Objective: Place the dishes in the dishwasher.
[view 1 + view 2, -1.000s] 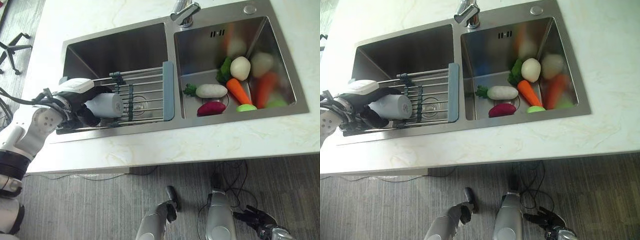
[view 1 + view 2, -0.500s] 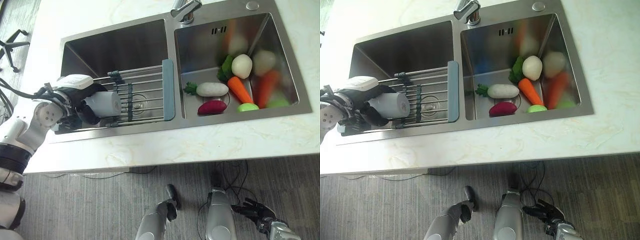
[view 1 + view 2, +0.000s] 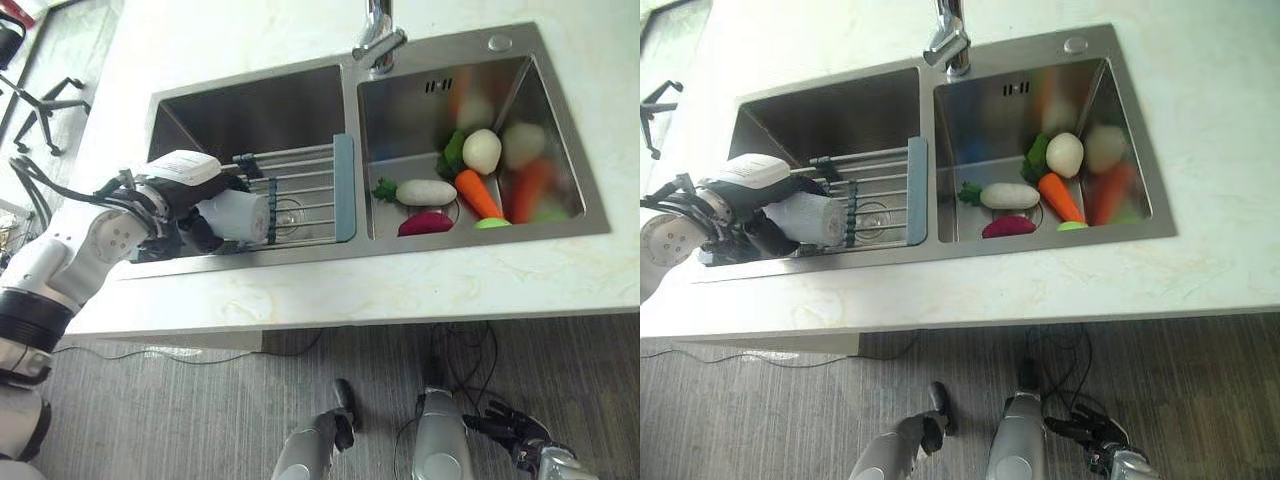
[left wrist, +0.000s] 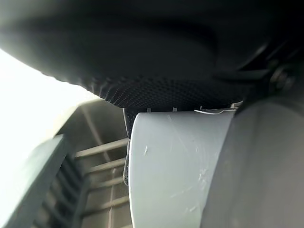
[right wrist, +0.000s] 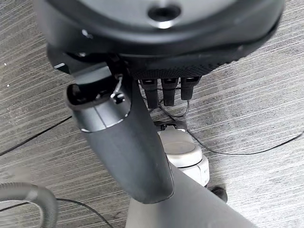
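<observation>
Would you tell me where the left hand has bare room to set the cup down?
Free: the rack bars between the cup in the left hand and the blue end piece, and the left basin behind. Crowded: the right basin, full of vegetables.

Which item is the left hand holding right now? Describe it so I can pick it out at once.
Find the double steel sink and look in its left basin, where a wire rack with a blue-grey end spans it. At the rack's left end the left hand grips a white cup lying on its side, the only dish among toy vegetables.
</observation>
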{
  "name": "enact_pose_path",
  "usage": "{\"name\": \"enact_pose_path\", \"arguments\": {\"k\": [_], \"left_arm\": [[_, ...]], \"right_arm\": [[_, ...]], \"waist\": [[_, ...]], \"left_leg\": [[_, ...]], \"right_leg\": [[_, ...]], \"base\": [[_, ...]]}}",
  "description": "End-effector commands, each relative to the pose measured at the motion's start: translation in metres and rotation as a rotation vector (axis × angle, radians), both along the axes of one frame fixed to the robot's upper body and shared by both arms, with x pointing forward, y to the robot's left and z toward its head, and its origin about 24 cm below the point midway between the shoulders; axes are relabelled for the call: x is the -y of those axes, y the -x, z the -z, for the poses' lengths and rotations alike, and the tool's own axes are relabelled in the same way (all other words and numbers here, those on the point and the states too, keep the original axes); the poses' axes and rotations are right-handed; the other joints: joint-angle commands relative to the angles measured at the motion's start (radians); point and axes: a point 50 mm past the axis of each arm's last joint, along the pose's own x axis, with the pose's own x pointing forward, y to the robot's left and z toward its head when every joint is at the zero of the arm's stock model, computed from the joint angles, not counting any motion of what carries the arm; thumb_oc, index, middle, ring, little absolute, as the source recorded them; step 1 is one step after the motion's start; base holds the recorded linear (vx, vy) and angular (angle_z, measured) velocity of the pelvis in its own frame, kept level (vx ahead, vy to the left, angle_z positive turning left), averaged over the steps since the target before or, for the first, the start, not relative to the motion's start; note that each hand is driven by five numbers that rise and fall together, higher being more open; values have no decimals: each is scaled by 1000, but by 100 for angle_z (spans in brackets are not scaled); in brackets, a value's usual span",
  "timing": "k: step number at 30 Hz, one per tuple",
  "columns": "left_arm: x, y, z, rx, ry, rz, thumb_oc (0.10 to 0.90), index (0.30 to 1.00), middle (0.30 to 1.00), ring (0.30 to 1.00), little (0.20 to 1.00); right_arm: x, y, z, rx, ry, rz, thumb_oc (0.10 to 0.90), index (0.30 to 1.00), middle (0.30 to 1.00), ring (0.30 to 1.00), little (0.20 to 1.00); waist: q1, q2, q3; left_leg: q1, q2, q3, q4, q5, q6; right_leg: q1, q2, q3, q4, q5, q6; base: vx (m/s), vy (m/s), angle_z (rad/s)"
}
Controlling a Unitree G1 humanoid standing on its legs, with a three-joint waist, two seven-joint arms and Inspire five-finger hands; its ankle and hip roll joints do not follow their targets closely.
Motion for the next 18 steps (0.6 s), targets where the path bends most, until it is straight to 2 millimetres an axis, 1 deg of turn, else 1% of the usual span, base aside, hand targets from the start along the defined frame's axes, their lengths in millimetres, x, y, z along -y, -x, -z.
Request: {"name": "enact_pose_path", "arguments": {"k": [1,2,4,6,8,11,12,15,18], "left_arm": [[-25,15,-71,351,110,-57,400,300,300,300,300],[-24,16,-72,363,117,-51,400,300,300,300,300],[-23,19,-77,401,155,-31,400,300,300,300,300],[-22,24,-82,452,226,-11,400,300,300,300,300],[-24,29,-86,497,295,3,400,300,300,300,300],[-26,33,-87,532,309,4,400,300,300,300,300],[-27,39,-90,588,320,17,400,300,300,300,300],[-28,46,-95,658,339,36,400,300,300,300,300],[-28,60,-108,781,419,60,400,300,300,300,300]], "right_arm": [[4,37,10,-69,-4,62,800,900,900,900,900],[4,39,10,-70,-4,65,800,900,900,900,900],[3,42,12,-84,-6,78,800,900,900,900,900],[3,48,14,-102,-12,96,800,900,900,900,900],[3,51,15,-115,-15,103,800,900,900,900,900],[2,54,16,-126,-17,104,800,900,900,900,900],[0,58,18,-145,-25,100,800,900,900,900,900],[-3,63,21,-161,-37,92,800,900,900,900,900],[-9,69,24,-185,-45,50,800,900,900,900,900]], "waist": [[-1,-4,-98],[0,-3,-103],[10,0,-133],[19,3,-164],[26,3,-183],[30,3,-196],[37,1,-213],[46,-2,-230],[69,-9,-245]], "left_leg": [[-7,-1,-26,83,-183,-46],[-3,0,-26,83,-183,-47],[19,6,-27,83,-185,-52],[44,9,-34,83,-189,-55],[61,11,-38,83,-193,-56],[76,12,-43,83,-198,-57],[93,14,-55,83,-205,-58],[107,16,-70,83,-212,-58],[119,17,-98,83,-217,-58]], "right_leg": [[119,-12,-43,26,-247,78],[125,-12,-46,26,-250,77],[154,-9,-56,26,-264,71],[183,-4,-63,26,-279,65],[204,1,-66,26,-288,62],[221,5,-66,26,-296,59],[241,14,-65,26,-305,56],[258,22,-67,26,-314,53],[275,35,-73,26,-324,46]], "base": [[26,-62,13],[39,-71,12],[65,-69,10],[83,-64,2],[63,-55,-1],[44,-52,9],[37,-89,10],[18,-99,-3],[-22,-127,15]]}}
